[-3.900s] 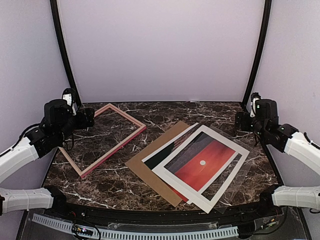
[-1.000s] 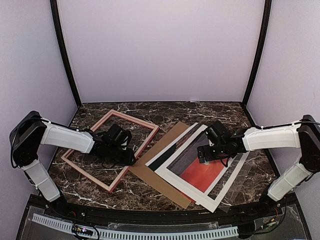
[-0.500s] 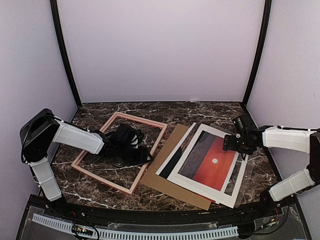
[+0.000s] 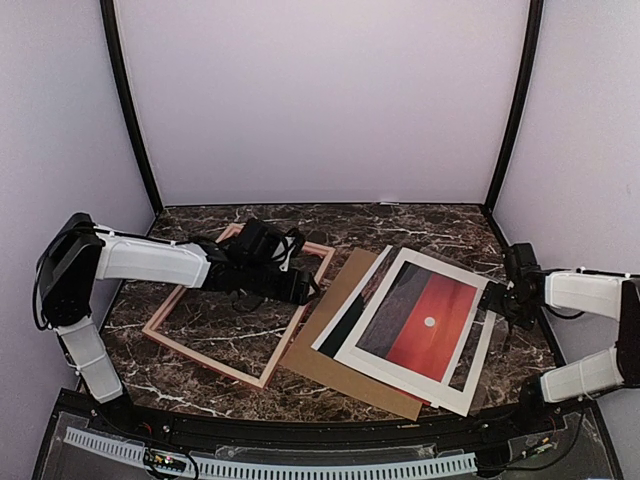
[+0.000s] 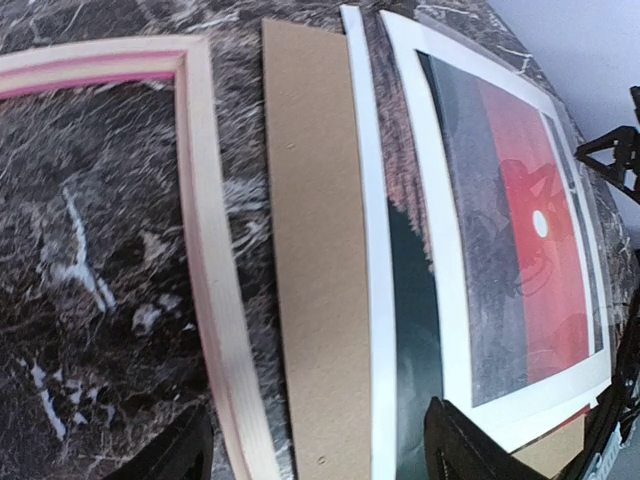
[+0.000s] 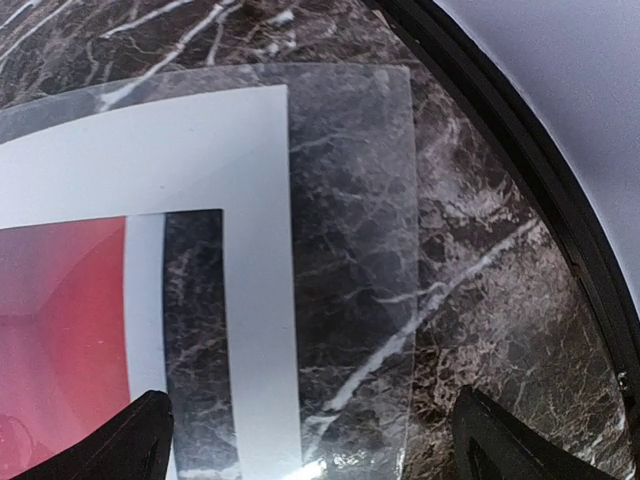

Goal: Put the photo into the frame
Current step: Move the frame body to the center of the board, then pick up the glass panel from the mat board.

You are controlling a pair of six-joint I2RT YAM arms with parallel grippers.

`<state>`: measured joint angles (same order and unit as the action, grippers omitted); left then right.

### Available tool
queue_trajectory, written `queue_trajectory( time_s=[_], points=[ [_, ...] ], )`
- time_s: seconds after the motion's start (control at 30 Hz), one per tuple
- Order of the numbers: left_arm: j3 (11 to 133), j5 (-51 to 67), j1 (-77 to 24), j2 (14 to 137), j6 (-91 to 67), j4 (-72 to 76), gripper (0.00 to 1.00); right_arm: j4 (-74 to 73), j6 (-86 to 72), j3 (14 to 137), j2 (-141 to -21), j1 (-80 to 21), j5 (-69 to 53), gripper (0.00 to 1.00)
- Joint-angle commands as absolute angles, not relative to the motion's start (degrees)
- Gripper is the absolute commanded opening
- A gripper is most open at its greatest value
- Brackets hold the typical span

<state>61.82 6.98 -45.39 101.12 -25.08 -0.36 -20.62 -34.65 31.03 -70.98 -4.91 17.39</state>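
Left wrist view crops the frame.

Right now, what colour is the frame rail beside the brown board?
Pale natural wood; the frame shows best in the left wrist view.

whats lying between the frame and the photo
The brown backing board, then a white-edged dark sheet tucked under the photo. A thin strip of bare table separates board and frame. Clearest in the left wrist view.

Soft, even light from overhead leaves only faint shadows on the bench. Ahead of the right hand a clear sheet carries pale glare, and the hand's fingertips look dark and blurred.
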Motion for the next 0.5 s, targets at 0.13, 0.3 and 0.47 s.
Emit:
queue_trajectory(
  time_s=[0.13,0.3,0.47],
  points=[
    [69.54,13.77,-50.52,105.32,-18.41,-0.64,0.74,-18.03,-34.93,28.91,-70.52,-1.69,11.81,0.99],
    [74.96,18.18,-53.16,110.95,-19.80,-0.85,0.74,-15.94,-33.89,28.27,-71.47,-1.23,9.37,0.99],
    [79.04,19.58,-56.47,115.91,-21.78,-0.20,0.74,-13.12,-33.14,27.09,-72.45,-1.08,5.55,0.99]
  ],
)
